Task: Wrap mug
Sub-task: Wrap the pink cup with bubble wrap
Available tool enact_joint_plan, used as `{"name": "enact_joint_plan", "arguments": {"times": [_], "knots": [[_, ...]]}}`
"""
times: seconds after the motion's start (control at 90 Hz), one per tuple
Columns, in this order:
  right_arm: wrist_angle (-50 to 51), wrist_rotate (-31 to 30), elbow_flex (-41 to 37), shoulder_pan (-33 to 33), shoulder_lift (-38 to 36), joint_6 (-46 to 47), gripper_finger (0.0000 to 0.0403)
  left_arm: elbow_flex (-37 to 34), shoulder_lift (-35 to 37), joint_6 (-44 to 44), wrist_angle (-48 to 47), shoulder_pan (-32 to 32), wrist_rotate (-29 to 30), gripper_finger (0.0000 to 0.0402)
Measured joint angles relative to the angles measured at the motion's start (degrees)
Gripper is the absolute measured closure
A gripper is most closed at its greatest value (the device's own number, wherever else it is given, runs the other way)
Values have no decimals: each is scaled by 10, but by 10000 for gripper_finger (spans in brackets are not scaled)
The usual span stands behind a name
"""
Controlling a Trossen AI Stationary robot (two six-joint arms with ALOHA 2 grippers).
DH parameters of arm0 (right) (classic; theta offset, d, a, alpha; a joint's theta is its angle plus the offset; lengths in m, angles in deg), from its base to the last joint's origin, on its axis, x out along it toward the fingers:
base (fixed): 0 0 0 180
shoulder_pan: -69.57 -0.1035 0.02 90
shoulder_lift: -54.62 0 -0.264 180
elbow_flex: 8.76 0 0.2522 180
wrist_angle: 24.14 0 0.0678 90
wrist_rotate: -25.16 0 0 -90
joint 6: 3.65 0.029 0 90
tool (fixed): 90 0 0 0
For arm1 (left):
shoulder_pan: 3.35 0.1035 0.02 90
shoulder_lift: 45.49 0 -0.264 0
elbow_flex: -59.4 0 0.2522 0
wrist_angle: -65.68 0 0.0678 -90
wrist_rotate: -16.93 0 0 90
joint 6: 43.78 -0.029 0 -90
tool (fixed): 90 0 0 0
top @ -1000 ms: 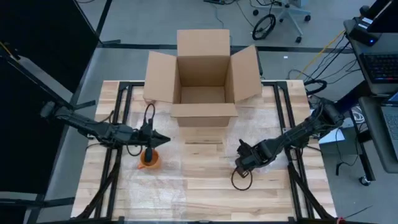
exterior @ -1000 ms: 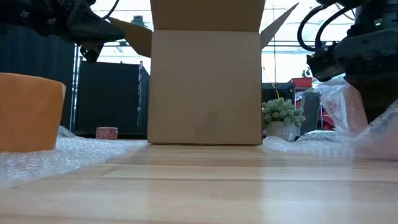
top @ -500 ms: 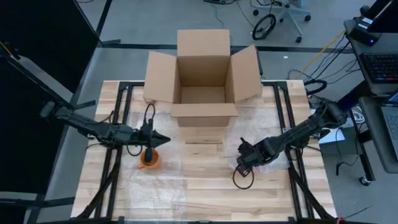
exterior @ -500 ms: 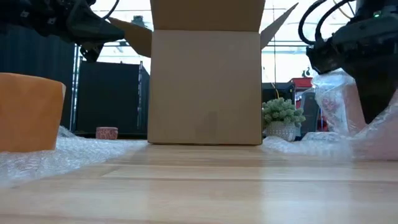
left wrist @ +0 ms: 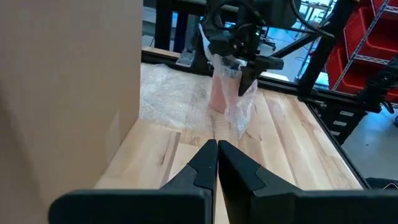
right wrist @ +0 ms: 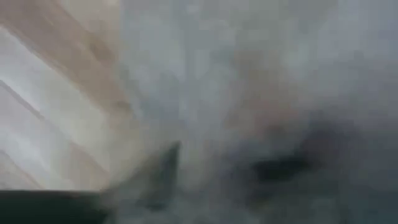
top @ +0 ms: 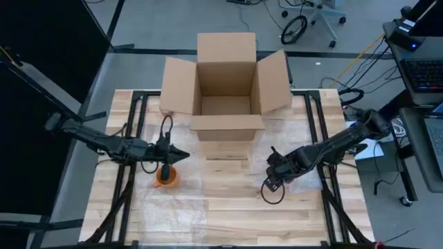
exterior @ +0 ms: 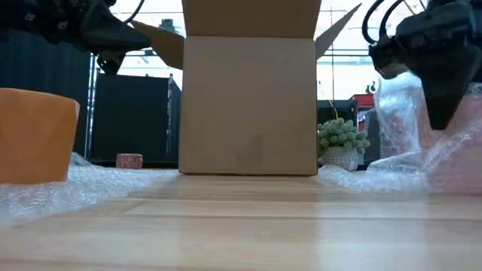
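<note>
An orange mug (top: pixel 165 178) (exterior: pixel 36 135) stands on a sheet of clear bubble wrap (top: pixel 208 190) spread over the table's left side. My left gripper (top: pixel 181 155) (left wrist: pixel 217 155) hovers shut just above and beyond the mug, touching nothing. Right of centre, my right gripper (top: pixel 274 174) (left wrist: pixel 246 70) is shut on a separate sheet of wrap, which lies round a pink mug standing on the table. The right wrist view is filled with blurred wrap. My right gripper holds a gathered bunch of the bubble wrap at its top (left wrist: pixel 231 67), with its fingers (exterior: pixel 443 94) pointing down from above. The wrap stands round the pink mug below the fingers. Its lower part (exterior: pixel 392 169) trails onto the table. How many layers are held, I cannot tell.
An open cardboard box (top: pixel 225 93) (exterior: pixel 248 98) stands at the table's far middle with its flaps spread out. Bare wood (top: pixel 228 221) lies toward the near edge. Black frame rails (top: pixel 128 138) run along both sides of the table.
My right gripper has risen and gone a little toward the table's right edge, still shut on the bubble wrap. The separate right-hand sheet has been brought up round the pink mug, while the other sheet under the orange mug has stayed put.
</note>
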Motion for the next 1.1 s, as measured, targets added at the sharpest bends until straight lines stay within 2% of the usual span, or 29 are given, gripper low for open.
{"name": "enact_joint_plan", "arguments": {"times": [0.356,0.522,0.7,1.1], "knots": [[9,-2,0,25,-38,-33,220,0,0,0,-1,0,0,402],[16,49,0,46,-38,-65,220,0,0,0,-1,0,0,402],[23,72,1,65,-41,-100,220,0,0,0,-1,0,0,402],[-12,27,1,69,-61,-123,219,0,0,0,0,0,0,402]]}}
